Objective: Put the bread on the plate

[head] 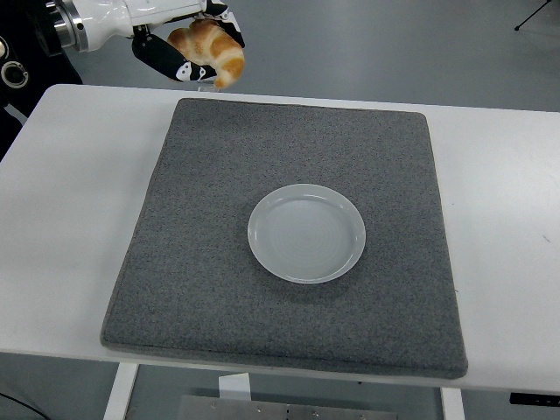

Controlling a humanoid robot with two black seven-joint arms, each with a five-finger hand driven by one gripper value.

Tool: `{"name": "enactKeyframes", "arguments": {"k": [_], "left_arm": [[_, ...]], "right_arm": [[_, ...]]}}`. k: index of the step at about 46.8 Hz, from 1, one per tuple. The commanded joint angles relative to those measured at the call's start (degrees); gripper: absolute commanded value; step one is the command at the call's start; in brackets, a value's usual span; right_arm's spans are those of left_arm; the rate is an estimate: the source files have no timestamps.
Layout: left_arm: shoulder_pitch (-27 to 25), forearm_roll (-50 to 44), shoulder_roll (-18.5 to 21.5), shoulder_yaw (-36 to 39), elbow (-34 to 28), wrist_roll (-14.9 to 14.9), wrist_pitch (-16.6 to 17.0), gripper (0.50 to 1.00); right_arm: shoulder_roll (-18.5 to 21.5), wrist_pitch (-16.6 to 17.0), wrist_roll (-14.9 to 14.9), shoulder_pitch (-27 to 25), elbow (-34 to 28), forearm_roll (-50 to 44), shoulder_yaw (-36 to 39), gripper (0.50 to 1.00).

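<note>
Left hand: the left hand [188,39] is at the top left corner of the picture, above and beyond the far left corner of the mat. Its fingers are curled around the bread and grip it.
Fingers: the black fingers [166,61] with white marks pass under the bread, and another finger shows over the top of it.
Arm: the white forearm [114,17] comes in from the left edge, with black parts behind it at the corner of the picture.
Bread: the bread [213,49] is a golden brown roll, shaped like a croissant. It is in the air, in the left hand, well apart from the plate. It does not touch the mat or the table.
Plate: the plate [306,232] is white and round. It lies flat near the middle of the mat, a little to the right side, and nothing is on it.
Mat: the grey mat [219,289] covers most of the middle of the table, with the plate on it.
Table: the white table [61,219] shows around the mat on the left, right and far sides.
Right hand: not visible in the picture.
</note>
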Motion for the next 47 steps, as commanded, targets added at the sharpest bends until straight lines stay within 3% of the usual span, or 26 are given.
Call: {"name": "enactKeyframes", "arguments": {"k": [1, 19, 33, 47], "left_arm": [[-0.9, 0.1, -0.7, 0.0, -1.5, -0.1, 0.0, 0.5], [-2.2, 0.2, -10.1, -0.8, -2.4, 0.0, 0.0, 0.5], [-0.9, 5.5, -11.3, -0.1, -2.1, 0.0, 0.2, 0.5], [7.8, 12.8, -16.0, 0.0, -1.5, 0.0, 6.3, 0.5]], "right_arm": [[0.0, 0.0, 0.0, 0.0, 0.0, 0.0, 0.0, 0.952], [0.0, 0.0, 0.0, 0.0, 0.0, 0.0, 0.0, 0.952], [0.0, 0.0, 0.0, 0.0, 0.0, 0.0, 0.0, 0.952], [0.0, 0.0, 0.0, 0.0, 0.0, 0.0, 0.0, 0.952]]}}
